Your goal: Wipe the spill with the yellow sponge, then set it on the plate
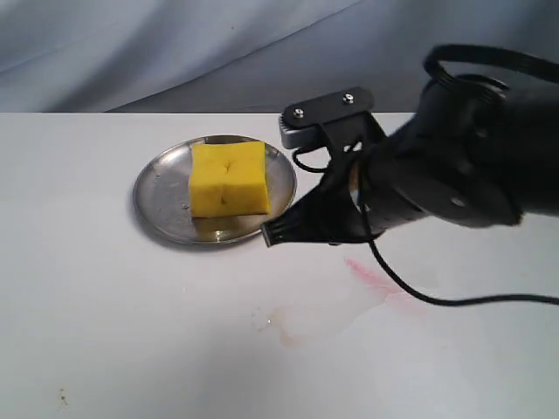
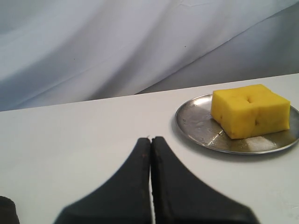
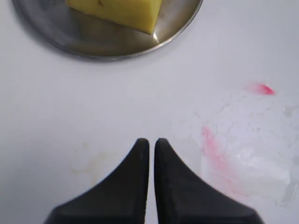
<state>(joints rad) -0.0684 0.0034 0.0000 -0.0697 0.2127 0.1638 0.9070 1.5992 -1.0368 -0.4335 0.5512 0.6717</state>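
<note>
The sponge sits on the plate, near its middle. The spill lies on the table just beside the plate, a pale wet film with a pink streak. The wiping looks incomplete, and stopping here would leave residue. The right gripper, fingers pressed together and empty, hangs just off the plate's rim on the spill side. A careless sweep could knock the plate or drag its cable through the streak. The left gripper, away from the plate, is likewise closed and empty.
</note>
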